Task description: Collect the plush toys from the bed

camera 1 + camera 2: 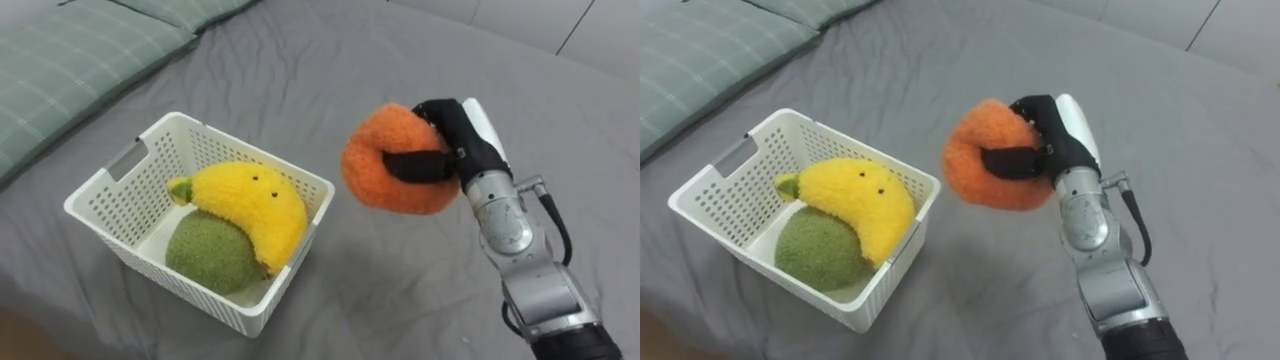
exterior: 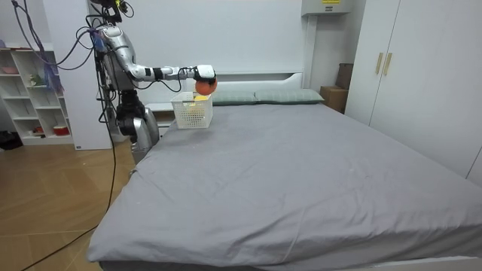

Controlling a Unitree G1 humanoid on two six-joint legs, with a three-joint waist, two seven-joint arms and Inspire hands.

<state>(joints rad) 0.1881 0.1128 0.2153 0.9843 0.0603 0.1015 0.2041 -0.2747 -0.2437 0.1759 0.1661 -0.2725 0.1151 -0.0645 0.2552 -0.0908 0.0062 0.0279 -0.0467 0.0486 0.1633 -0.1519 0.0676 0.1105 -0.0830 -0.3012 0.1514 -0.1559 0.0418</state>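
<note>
My right hand (image 1: 447, 150) (image 1: 1045, 145) is shut on a fluffy orange plush toy (image 1: 385, 165) (image 1: 985, 170), held in the air above the grey bed, just right of the white basket (image 1: 115, 185) (image 1: 715, 175). Inside the basket lie a yellow banana-shaped plush (image 1: 250, 205) (image 1: 855, 200) and, under it, a round green plush (image 1: 205, 255) (image 1: 815, 250). In the room view I stand at the bed's far corner with the right hand (image 2: 202, 73) stretched out, the orange toy (image 2: 205, 85) hanging beside the basket (image 2: 192, 113).
Checked green pillows (image 1: 70, 60) (image 1: 695, 50) lie beyond the basket at the upper left. The grey bedsheet (image 1: 330, 60) spreads wide to the right. A shelf unit (image 2: 34, 90) and a white wardrobe (image 2: 422, 68) stand by the walls.
</note>
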